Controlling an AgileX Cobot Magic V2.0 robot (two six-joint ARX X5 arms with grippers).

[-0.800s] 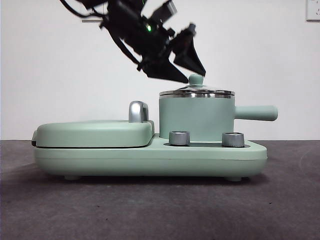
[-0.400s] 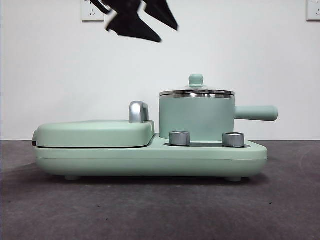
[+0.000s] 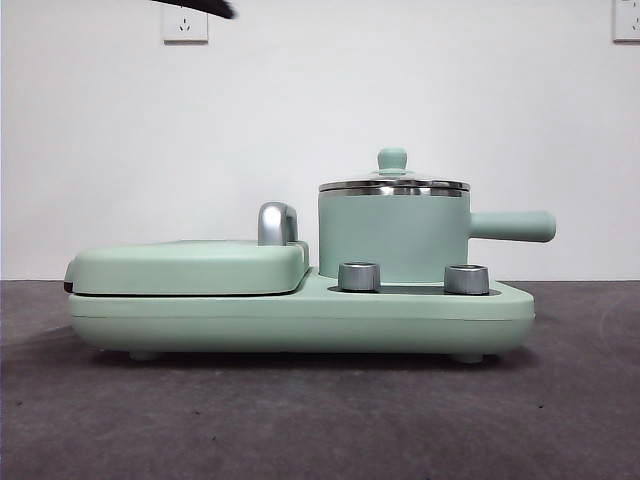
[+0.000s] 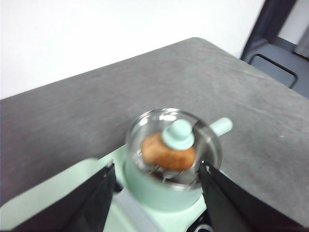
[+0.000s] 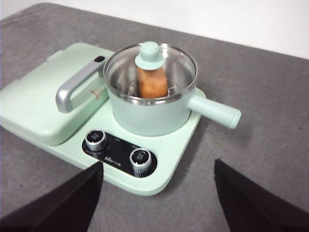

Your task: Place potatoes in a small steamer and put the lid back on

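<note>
A mint-green cooker (image 3: pixel 300 310) sits on a grey bench (image 3: pixel 320 420). On its right side stands the steamer (image 3: pixel 393 235), a green pot with a straight side handle. The glass lid (image 5: pixel 150 65) rests on the pot's steel rim, its green knob (image 3: pixel 392 159) upright on top. Through the glass, the orange-brown potato (image 5: pixel 152 83) shows inside the pot on a wire rack. Beside the pot lies the flat griddle cover (image 3: pixel 190 265) with a silver handle (image 5: pixel 75 89). Two silver dials (image 5: pixel 140 158) sit on the front of the cooker.

The left pincer (image 4: pixel 157 193) hangs high up to the left of the pot, jaws wide apart, holding nothing. The right pincer (image 5: pixel 157 193) hangs high over the bench's near side, jaws wide apart and empty. A wall socket (image 3: pixel 185 25) shows behind.
</note>
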